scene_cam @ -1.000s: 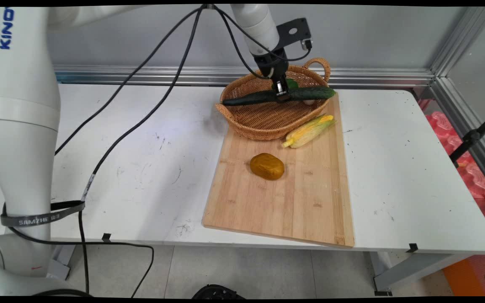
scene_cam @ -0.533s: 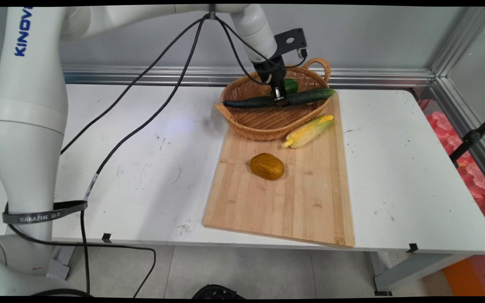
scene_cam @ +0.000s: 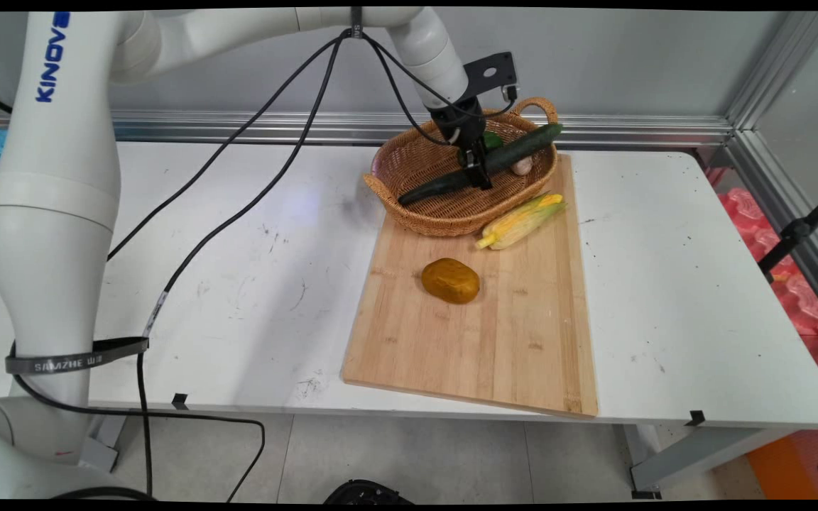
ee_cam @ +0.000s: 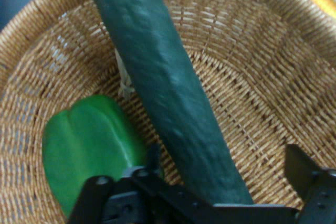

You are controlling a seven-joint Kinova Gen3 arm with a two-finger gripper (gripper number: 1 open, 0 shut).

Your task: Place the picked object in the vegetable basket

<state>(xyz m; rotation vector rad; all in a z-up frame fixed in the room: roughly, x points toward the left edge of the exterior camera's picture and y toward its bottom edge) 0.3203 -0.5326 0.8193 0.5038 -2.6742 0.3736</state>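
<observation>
Pincer (scene_cam: 478, 165) spread wide around the cucumber (scene_cam: 483, 165), which lies tilted in the wicker basket (scene_cam: 444, 206) (green pepper (ee_cam: 86, 148) just beside it).

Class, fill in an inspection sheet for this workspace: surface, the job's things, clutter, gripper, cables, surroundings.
Surface: white table, scuffed; wooden board lies on its right half.
Job's things: cucumber slants across the basket, its upper end on the rim; green pepper lies inside.
Clutter: corn and brown lump on the board.
Gripper: gripper open, straddling the cucumber.
Cables: black cables hang from the arm across the table.
Surroundings: metal rail along the wall; red packaging on the right.
</observation>
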